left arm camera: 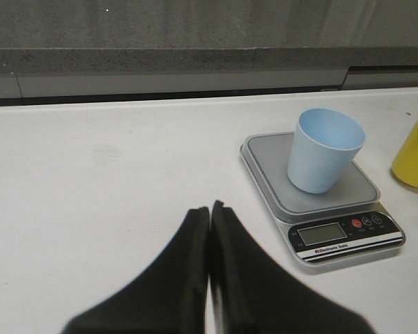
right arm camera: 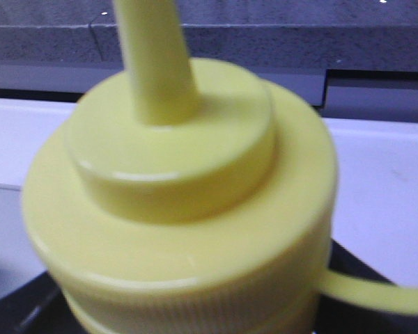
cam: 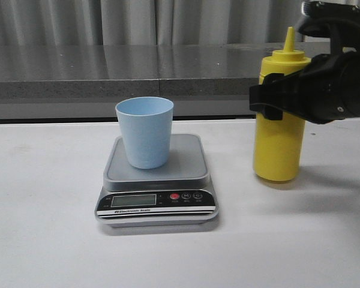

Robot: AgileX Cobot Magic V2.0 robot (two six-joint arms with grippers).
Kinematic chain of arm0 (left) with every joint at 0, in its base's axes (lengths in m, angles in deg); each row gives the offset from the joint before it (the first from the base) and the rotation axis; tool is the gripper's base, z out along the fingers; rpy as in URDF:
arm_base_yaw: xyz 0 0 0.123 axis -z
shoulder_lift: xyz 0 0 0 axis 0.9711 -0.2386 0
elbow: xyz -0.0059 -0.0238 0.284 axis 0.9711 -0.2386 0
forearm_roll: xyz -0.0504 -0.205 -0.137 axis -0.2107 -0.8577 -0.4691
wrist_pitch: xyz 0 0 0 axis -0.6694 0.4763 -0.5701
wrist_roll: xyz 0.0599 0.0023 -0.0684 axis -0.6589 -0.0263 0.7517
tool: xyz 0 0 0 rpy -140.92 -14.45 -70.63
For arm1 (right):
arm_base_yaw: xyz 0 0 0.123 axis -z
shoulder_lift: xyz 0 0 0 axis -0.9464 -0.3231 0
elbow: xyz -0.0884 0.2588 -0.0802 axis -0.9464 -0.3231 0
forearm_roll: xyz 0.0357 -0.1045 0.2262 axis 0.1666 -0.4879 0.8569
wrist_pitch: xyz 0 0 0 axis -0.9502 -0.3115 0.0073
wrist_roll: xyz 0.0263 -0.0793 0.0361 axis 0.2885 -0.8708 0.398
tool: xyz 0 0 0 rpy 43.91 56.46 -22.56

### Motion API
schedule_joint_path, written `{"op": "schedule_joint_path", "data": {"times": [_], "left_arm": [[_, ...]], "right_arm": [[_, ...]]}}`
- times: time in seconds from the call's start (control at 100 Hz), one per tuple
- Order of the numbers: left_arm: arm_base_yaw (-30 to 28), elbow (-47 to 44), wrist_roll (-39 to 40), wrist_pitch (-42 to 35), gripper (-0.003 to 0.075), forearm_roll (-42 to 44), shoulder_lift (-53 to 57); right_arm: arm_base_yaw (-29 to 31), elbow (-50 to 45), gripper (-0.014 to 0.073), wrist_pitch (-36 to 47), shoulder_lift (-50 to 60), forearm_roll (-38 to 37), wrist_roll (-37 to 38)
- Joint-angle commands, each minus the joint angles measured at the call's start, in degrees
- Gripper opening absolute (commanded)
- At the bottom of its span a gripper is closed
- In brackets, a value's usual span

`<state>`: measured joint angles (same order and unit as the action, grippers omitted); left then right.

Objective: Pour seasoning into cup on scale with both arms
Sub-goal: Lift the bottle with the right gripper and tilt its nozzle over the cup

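The yellow seasoning bottle [cam: 278,144] stands upright on the white table, right of the scale [cam: 183,171]. My right gripper [cam: 279,91] is closed round its upper body, just below the cap. In the right wrist view the cap and nozzle [right arm camera: 181,209] fill the picture, with the strap [right arm camera: 376,292] off to one side. The light blue cup [cam: 145,132] stands upright on the scale's grey platform. My left gripper [left arm camera: 210,207] is shut and empty over bare table, some way from the scale [left arm camera: 334,233] and cup [left arm camera: 324,149]. It is out of the front view.
A grey stone ledge [cam: 108,66] with a curtain behind it runs along the back of the table. The scale's black front panel with display and red button [cam: 174,196] faces me.
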<state>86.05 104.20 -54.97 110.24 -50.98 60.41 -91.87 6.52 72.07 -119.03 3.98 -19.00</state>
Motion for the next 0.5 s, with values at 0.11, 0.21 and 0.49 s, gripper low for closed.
{"op": "schedule_joint_path", "data": {"times": [0.11, 0.21, 0.49], "left_arm": [[-0.1, 1.4, 0.4, -4.4, -0.0020, -0.5, -0.5], [-0.1, 1.4, 0.4, -4.4, -0.0020, -0.5, -0.5], [-0.1, 1.4, 0.4, -4.4, -0.0020, -0.5, -0.5]], "right_arm": [[-0.1, 11.8, -0.0060, -18.5, 5.2, -6.1, -0.7], [-0.3, 17.8, -0.0060, -29.2, 5.3, -9.5, -1.6], [-0.9, 28.9, -0.0060, -47.5, 5.2, -23.2, -1.6]]}}
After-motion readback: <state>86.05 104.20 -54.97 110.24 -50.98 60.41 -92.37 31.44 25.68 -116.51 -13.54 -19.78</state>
